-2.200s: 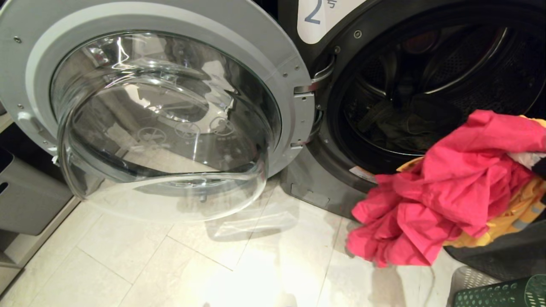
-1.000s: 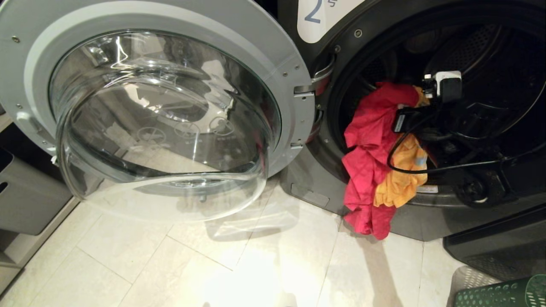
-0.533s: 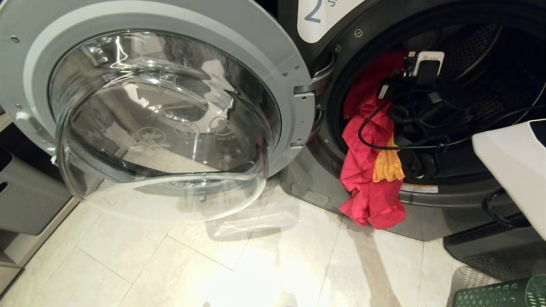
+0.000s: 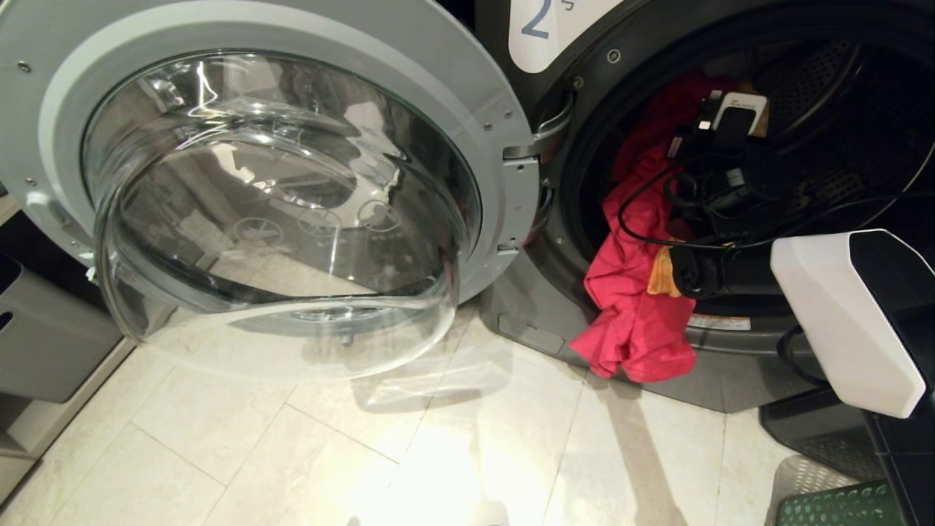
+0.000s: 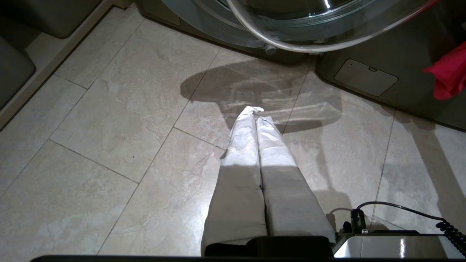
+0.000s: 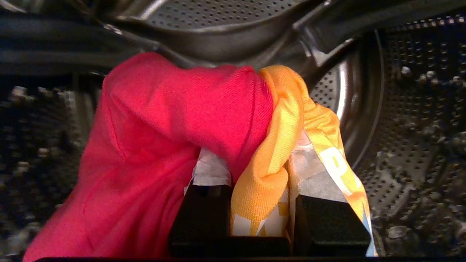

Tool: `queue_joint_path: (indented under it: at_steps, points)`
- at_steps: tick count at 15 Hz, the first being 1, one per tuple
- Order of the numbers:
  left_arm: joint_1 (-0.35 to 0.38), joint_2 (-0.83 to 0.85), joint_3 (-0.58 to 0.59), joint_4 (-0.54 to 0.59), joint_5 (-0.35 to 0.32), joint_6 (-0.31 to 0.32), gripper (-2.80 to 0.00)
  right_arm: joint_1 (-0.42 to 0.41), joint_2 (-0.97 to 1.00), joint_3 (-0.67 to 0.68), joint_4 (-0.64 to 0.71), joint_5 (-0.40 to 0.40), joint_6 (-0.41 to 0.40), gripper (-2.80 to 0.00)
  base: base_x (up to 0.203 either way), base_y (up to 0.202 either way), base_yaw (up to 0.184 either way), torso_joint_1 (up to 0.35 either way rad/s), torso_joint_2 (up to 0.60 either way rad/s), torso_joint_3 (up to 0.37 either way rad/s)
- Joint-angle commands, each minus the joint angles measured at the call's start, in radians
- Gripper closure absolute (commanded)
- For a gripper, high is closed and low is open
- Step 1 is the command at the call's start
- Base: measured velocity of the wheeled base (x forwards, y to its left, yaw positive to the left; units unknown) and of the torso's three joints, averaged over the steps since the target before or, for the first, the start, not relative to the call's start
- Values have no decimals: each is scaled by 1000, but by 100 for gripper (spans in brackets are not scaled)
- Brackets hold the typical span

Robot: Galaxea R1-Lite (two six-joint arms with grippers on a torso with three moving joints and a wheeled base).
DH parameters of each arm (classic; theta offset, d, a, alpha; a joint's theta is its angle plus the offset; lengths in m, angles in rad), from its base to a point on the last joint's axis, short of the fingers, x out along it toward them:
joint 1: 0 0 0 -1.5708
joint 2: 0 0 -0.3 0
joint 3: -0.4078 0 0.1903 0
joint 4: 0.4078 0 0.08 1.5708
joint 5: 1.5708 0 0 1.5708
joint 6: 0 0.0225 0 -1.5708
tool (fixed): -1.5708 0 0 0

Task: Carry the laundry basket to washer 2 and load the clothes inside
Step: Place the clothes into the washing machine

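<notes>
Washer 2 [image 4: 537, 25] stands with its round glass door [image 4: 277, 190] swung wide open to the left. My right gripper [image 6: 260, 163] reaches inside the drum [image 6: 418, 109], shut on the clothes: a red garment [image 6: 174, 109] and an orange-yellow one [image 6: 280, 138] bunched between its fingers. In the head view the red garment [image 4: 635, 307] trails out over the drum's lip and hangs down the washer's front, with a bit of orange [image 4: 661, 274] beside it. A corner of the green laundry basket [image 4: 833, 504] shows at bottom right. My left gripper [image 5: 255, 114] hangs shut and empty above the floor.
A grey solid bin [image 4: 44, 343] sits at the far left by the wall. The open door overhangs the tiled floor [image 4: 365, 438] to the left of the drum opening. My right arm's white link [image 4: 840, 314] crosses in front of the washer's lower right.
My right arm has pushed deeper into the drum with the clothes. The hanging red tail has risen a little. The arm's white link has come into view at the right.
</notes>
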Motion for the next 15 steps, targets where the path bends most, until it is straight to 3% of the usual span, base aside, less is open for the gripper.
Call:
queue_joint_path:
  at_steps: [1,4,6,9,15]
  points:
    - [0,-1,11,-1,0,-1,0,-22,17,-3,-2,-4,-3,0,0,0,0,0,0,0]
    - [0,0,11,-1,0,-1,0,-34,72,-4,78,-45,20,0,0,0,0,0,0,0]
    - [0,-2,11,-1,0,-1,0,-37,72,-8,203,-88,76,0,0,0,0,0,0,0]
    - [0,0,11,-1,0,-1,0,-47,32,-9,516,-142,191,0,0,0,0,0,0,0]
    - [0,-1,11,-1,0,0,0,-44,-98,-9,1039,-146,419,0,0,0,0,0,0,0]
